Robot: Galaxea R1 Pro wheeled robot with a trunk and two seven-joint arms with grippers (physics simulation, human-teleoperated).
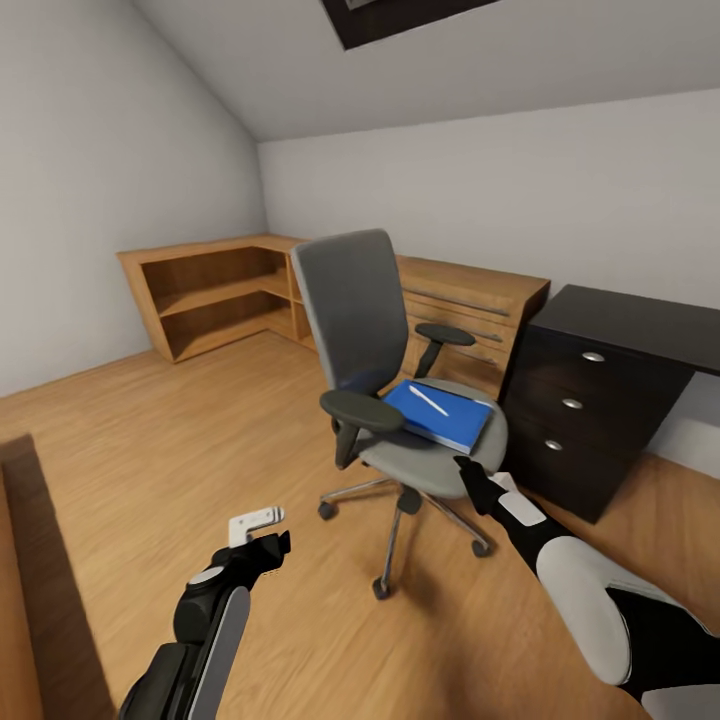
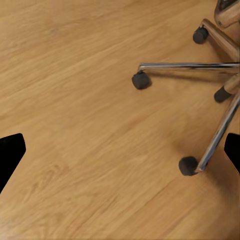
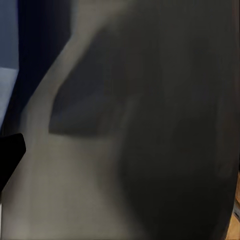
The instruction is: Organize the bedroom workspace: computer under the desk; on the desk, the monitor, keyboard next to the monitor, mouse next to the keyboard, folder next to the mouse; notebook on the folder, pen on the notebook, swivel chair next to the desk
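Open oak floor [image 1: 200, 440] left of swivel chair [image 1: 400, 400], dark drawer unit [image 1: 580, 410] crowding its right, gap perhaps narrow

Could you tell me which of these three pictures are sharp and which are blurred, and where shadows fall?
Head view: sharp, evenly lit; the grey office chair with chrome star base casts a soft shadow on the oak floor, walls bend slightly towards the edges. Left wrist view: crisp, faint shadows under the chrome legs. Right wrist view: blurred, dim grey surface very close to the lens, nothing sharp.
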